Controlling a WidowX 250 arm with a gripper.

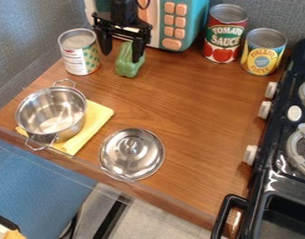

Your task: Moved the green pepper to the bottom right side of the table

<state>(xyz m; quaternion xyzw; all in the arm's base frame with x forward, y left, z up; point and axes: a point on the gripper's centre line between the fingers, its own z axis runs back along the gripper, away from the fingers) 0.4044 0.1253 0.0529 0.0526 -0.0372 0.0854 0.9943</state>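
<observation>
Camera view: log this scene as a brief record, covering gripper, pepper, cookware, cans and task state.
gripper: open, at the pepper
pepper: green, near the table's top edge
pot: metal, partly on a yellow cloth
lid: metal, on the table, right of the cloth
cans: one left of the pepper, two at upper right
task state: pepper not yet at bottom right

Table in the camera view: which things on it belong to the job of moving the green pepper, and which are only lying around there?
For the job:
- green pepper, near the back
- gripper, open, at the pepper
- table

Just there:
- pot, on a yellow cloth
- lid
- left can
- red can
- yellow can
</observation>
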